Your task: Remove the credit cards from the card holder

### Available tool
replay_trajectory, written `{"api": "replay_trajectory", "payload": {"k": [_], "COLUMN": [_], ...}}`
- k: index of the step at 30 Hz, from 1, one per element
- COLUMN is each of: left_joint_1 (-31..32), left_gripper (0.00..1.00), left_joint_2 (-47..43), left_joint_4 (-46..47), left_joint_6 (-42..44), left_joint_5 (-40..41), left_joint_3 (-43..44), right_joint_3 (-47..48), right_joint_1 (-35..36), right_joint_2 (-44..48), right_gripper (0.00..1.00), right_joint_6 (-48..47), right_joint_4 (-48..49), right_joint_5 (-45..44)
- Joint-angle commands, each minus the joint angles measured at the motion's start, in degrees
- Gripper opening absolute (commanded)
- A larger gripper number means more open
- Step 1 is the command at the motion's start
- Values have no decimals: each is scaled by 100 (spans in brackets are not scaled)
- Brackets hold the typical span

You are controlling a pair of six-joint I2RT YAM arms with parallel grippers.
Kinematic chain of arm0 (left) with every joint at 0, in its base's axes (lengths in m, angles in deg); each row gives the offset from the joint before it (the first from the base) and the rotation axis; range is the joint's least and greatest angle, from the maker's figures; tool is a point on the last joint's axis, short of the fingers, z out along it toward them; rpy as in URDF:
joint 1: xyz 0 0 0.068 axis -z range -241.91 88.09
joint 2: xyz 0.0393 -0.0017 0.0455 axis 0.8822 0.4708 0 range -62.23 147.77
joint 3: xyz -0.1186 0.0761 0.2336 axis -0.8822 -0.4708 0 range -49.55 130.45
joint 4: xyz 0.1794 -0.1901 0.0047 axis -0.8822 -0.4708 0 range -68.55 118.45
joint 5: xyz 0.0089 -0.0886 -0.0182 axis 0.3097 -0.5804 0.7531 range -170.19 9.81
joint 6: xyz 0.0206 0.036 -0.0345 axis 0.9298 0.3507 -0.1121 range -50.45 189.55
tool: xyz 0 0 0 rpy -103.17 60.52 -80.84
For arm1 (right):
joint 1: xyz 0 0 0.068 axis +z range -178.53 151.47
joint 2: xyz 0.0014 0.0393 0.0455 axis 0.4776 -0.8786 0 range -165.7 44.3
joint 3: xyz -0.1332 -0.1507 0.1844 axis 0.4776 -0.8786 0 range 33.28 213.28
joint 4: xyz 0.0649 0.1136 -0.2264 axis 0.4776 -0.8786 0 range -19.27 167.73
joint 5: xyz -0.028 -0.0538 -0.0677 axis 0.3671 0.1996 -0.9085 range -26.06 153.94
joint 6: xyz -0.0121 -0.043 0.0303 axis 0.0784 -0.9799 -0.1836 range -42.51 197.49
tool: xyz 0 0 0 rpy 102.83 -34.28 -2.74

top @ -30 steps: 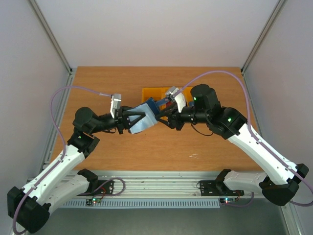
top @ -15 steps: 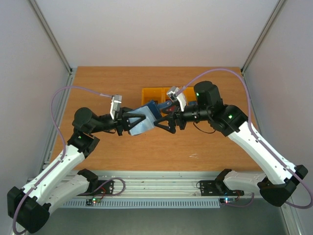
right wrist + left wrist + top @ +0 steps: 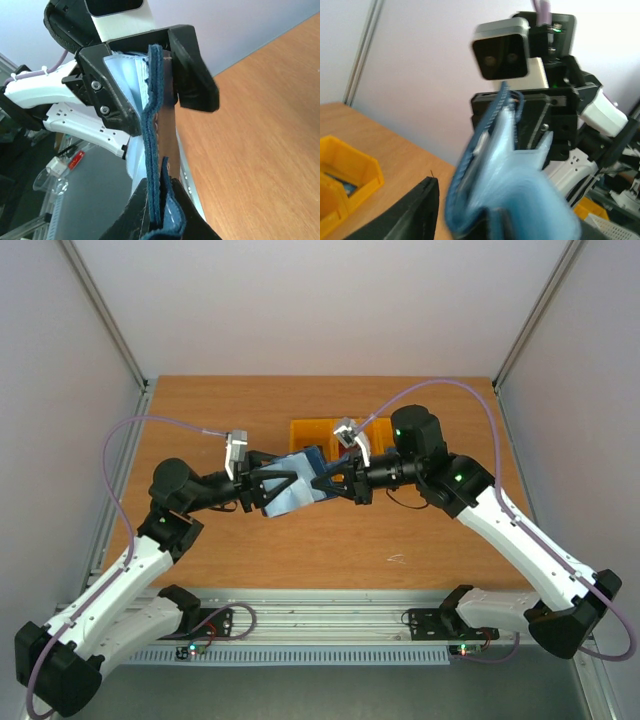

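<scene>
The left arm, white shells on black joints with a purple cable looped above it, reaches in from the near left corner of the table. Its end effector stands spread, one finger on either side of the holder. In the left wrist view the near finger sits just clear of the fabric. Whether the other finger touches it, I cannot tell.

The holder hangs in the air over the middle of the table, between the two end effectors. Its long axis runs left to right across the table, tilted a little toward the far right. It is folded open. The pale blue-grey inside faces up in the top view, and the dark navy outside shows at its far right end. From the right wrist it is seen edge-on, as a thin, soft, stitched navy edge that bends slightly along its length.

The right end effector is pressed together on the holder's right end, its black fingers pinching the navy edge. The right arm slants back to the near right corner.

Just behind the holder, at the far middle of the table, stand orange plastic bins. The table is smooth brown wood.
</scene>
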Motion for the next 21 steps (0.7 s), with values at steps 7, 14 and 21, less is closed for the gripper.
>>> {"api": "replay_trajectory", "payload": {"k": [7, 14, 21], "left_joint_1": [-15, -14, -23], "left_gripper": [69, 79, 83], "left_joint_2": [74, 118, 63], "left_joint_4": [-283, -158, -40], "left_joint_6": [118, 127, 70], "left_joint_5": [649, 450, 427], "left_joint_3": [-16, 33, 0], "right_joint_3": [87, 502, 613], "right_joint_1": [240, 1049, 1185], "right_joint_2": [503, 89, -95], "right_gripper": [1, 1, 1], "right_joint_6": [351, -145, -432], "right_joint_4": [177, -197, -523], "right_joint_5": [-1417, -2535, -2619]}}
